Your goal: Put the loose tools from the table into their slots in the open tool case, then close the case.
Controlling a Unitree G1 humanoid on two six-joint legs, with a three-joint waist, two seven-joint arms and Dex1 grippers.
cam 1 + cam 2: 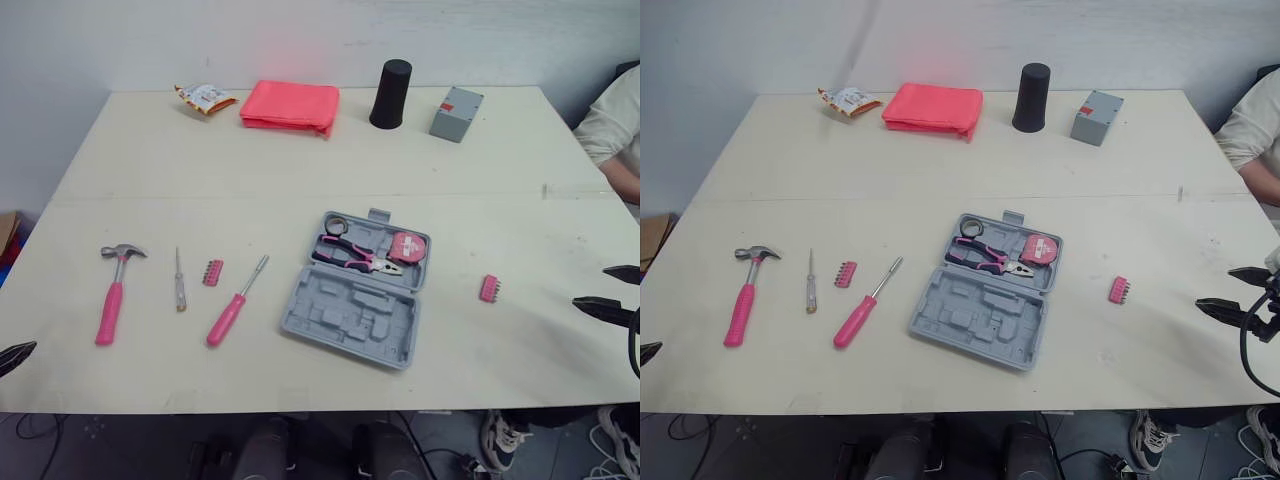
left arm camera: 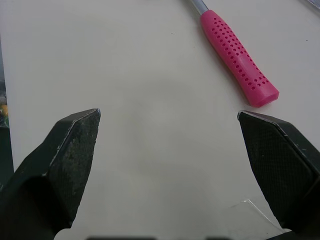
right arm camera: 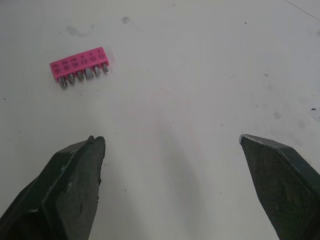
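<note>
Left pincer spread wide, empty, near hammer; right pincer likewise, near bit holder.

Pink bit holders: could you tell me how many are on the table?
2. One bit holder lies left of the tool case, between two screwdrivers; the other lies right of it.

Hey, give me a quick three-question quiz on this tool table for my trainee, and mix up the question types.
1. True or false: the pliers already lie inside the open tool case.
2. Which loose tool lies nearest the left pincer? A) hammer B) pink-handled screwdriver C) tester screwdriver
3. How many pink bit holders lie loose on the table?
Key: 1 true; 2 A; 3 two, one on the case's left and the right bit holder ahead of the right pincer.
</note>
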